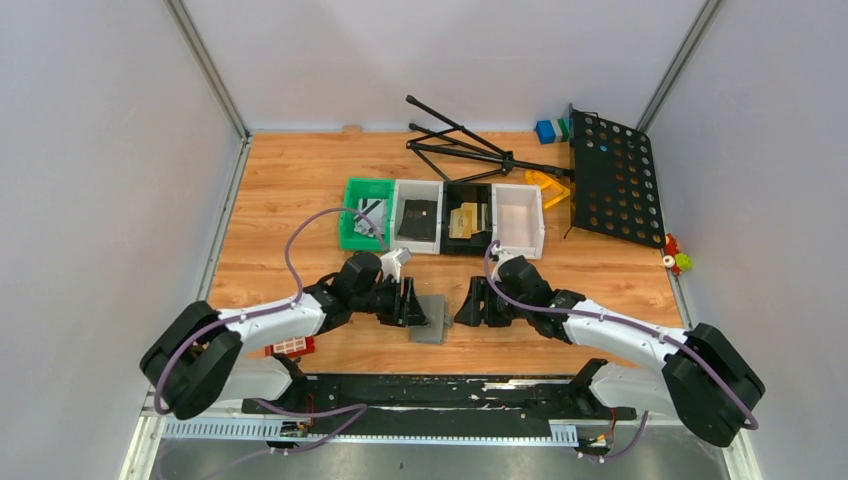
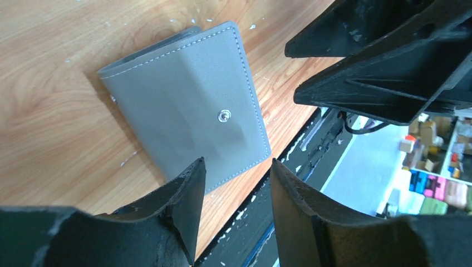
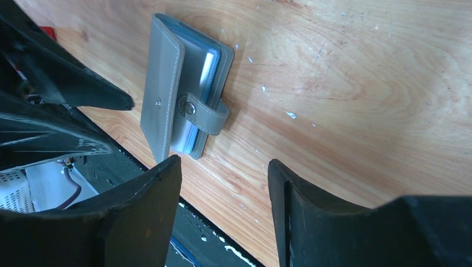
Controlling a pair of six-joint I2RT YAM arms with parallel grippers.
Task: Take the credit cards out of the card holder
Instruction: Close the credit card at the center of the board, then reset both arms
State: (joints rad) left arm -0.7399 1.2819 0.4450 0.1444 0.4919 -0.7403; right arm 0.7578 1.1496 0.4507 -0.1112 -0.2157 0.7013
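Flat grey stitched folding card holder (image 3: 164, 89) lies ajar on the desk (image 1: 300, 200), just ahead of left gripper (image 2: 236, 172) and right gripper (image 3: 222, 167). Both stand part-open and empty. Judged step: opening the holder. Next move calls for pinning one cover and lifting the other.

Bright, even light; soft shadow beside the card holder (image 2: 183, 105).

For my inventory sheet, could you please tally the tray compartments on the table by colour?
Green tray: 1
White trays: 2
Black tray: 1
Total: 4
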